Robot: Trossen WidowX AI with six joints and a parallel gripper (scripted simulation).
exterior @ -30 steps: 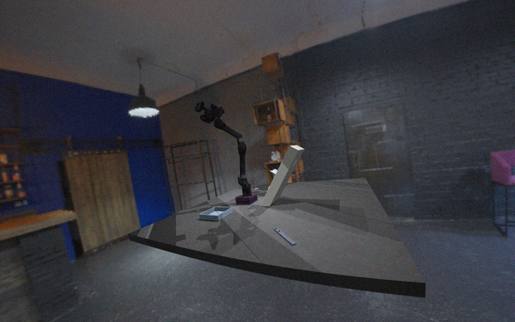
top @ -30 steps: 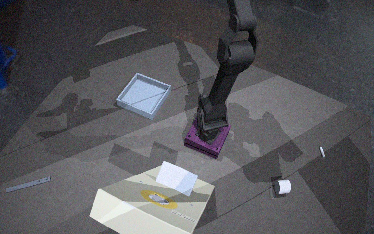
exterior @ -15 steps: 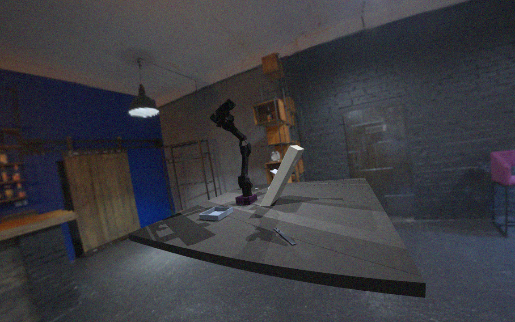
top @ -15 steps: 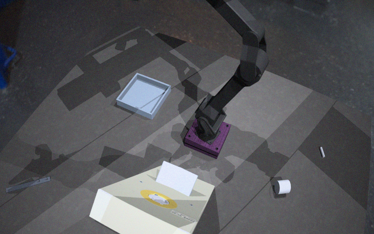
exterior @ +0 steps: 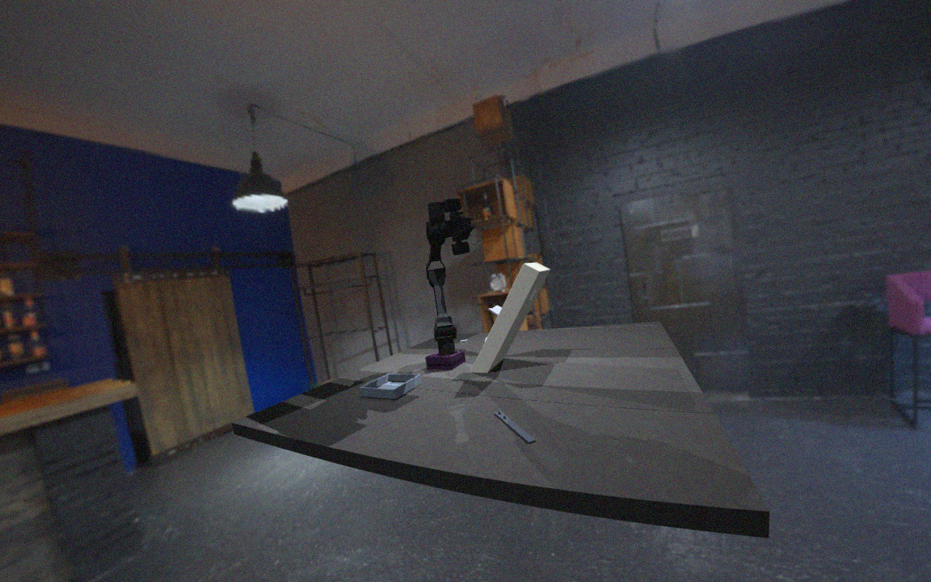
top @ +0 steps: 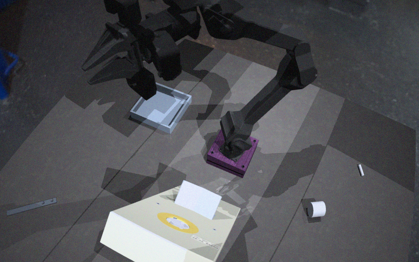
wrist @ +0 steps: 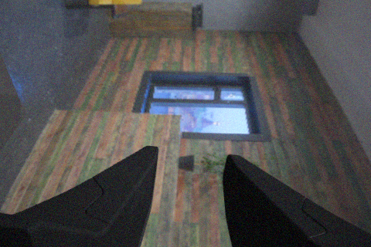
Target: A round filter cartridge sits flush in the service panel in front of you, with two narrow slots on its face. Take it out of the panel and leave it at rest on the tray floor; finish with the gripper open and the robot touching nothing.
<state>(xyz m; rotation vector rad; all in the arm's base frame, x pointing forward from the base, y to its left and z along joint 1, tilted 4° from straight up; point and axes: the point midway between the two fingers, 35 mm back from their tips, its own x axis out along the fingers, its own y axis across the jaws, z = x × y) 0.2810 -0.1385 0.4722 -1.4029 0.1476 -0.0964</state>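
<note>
The round cartridge (top: pixel 178 223) is pale and sits in the yellow ring (top: pixel 163 218) on the sloping face of the cream service panel (top: pixel 146 236) (exterior: pixel 507 325). Dark marks show on its face, but the slots are not clear. The pale blue-grey tray (top: pixel 150 122) (exterior: pixel 379 394) stands on the table; the arm hides its back left corner in the top view, and no object shows in its visible part. My gripper (top: pixel 86 75) (wrist: pixel 191 163) is raised high, well away from the panel. Its fingers are partly open with nothing between them.
A white plate (top: pixel 198 199) stands out from the panel beside the ring. The arm's purple base (top: pixel 225 165) (exterior: pixel 444 360) stands between panel and tray. A flat grey bar (top: pixel 30 206) (exterior: pixel 514 427), a white cylinder (top: pixel 318 209) and a small white rod (top: pixel 360 170) lie on the table.
</note>
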